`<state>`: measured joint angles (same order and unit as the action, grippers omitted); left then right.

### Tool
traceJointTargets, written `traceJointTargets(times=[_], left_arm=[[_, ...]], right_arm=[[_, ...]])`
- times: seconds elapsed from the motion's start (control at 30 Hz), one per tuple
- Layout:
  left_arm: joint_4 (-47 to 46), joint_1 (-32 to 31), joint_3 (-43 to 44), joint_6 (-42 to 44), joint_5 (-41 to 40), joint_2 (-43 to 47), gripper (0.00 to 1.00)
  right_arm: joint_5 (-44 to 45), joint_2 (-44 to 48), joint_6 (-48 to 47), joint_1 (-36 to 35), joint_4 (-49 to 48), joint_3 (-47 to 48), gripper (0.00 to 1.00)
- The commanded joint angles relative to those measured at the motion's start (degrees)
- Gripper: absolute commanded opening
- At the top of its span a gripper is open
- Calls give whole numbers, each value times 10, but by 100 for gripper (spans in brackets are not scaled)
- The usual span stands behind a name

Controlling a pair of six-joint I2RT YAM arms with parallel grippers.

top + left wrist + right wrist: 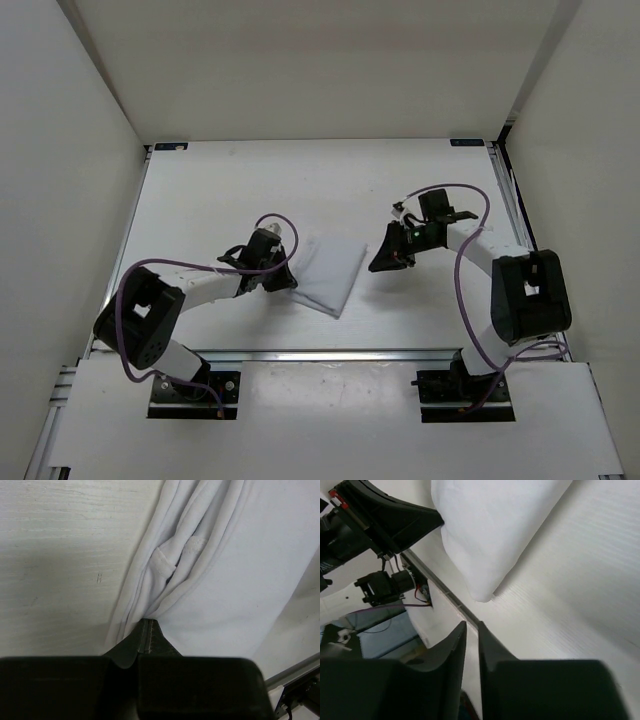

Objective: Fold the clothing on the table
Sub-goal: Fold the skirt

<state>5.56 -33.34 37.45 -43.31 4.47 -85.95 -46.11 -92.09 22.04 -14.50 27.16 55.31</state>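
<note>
Edge of small white soft cloth garment point(235, 580) clamped by left gripper point(146, 622); right gripper point(471, 627) slightly apart, empty. Fold could be dragged undone if edge is pulled hard.

Looks down from above and behind over whole bench point(250, 190); peers close from both wrists at shared clothing point(330, 275).

No readable text, labels or signs

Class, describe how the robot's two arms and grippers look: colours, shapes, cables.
Both the left arm and right arm have white links, bulky black joint housings and a looping purple cable. The left gripper and right gripper are black, with tapered wedge-shaped fingers.
</note>
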Motion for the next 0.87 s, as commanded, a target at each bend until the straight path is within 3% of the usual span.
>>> traceJointTargets(times=[0.0, 0.03, 0.13, 0.27, 0.4, 0.53, 0.73, 0.83], left_arm=[[34, 17, 1, 17, -17, 16, 0], [34, 25, 10, 20, -19, 47, 2], [91, 53, 66, 50, -39, 98, 26], [215, 99, 154, 109, -10, 73, 56], [268, 121, 128, 154, 3, 83, 61], [285, 134, 56, 166, -12, 142, 60], [284, 203, -40, 183, 32, 231, 57], [287, 181, -32, 179, 12, 237, 64]], right_arm=[[24, 54, -15, 21, 8, -2, 23], [34, 69, -17, 23, 15, -2, 33], [58, 99, -25, 47, 21, -18, 44], [102, 116, -37, 61, 32, -35, 50], [127, 111, -53, 77, 56, -47, 51], [132, 125, -53, 108, 54, -69, 51], [123, 159, -28, 107, 25, -135, 50], [126, 159, -16, 87, 13, -151, 50]])
